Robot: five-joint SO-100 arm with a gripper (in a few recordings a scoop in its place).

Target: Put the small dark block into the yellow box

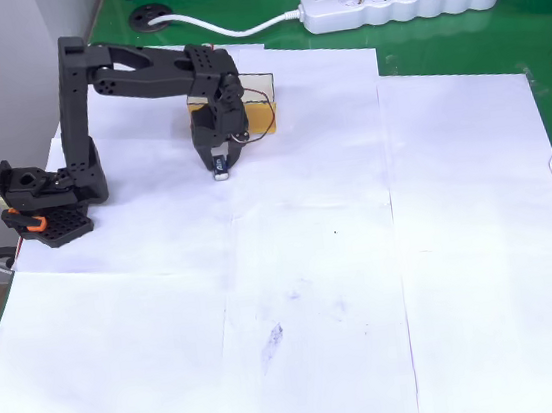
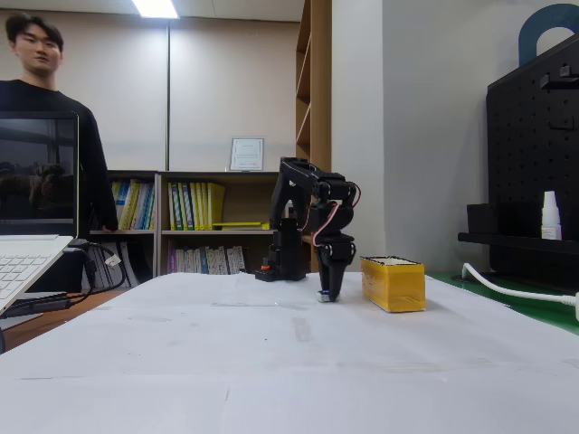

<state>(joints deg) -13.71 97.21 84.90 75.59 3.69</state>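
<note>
Mustard-yellow rectangular box (image 1: 263, 115), upper left of overhead view, beside black two-finger claw (image 1: 221, 169) pinched on something small at the white paper-covered surface (image 1: 363, 256), likely the block; weak grip risks dropping it outside.

White paper sheets (image 1: 363, 256) cover most of the table, with green tabletop (image 1: 549, 52) peeking out along the top and right edges of the overhead view. A white power strip (image 1: 397, 0) sits at top center-right. In the fixed view, an open laptop (image 2: 32, 226) is at far left, a person (image 2: 54, 136) stands behind it, a bookshelf (image 2: 199, 221) sits mid-frame, and a black pegboard (image 2: 534, 172) is on the right.
</note>
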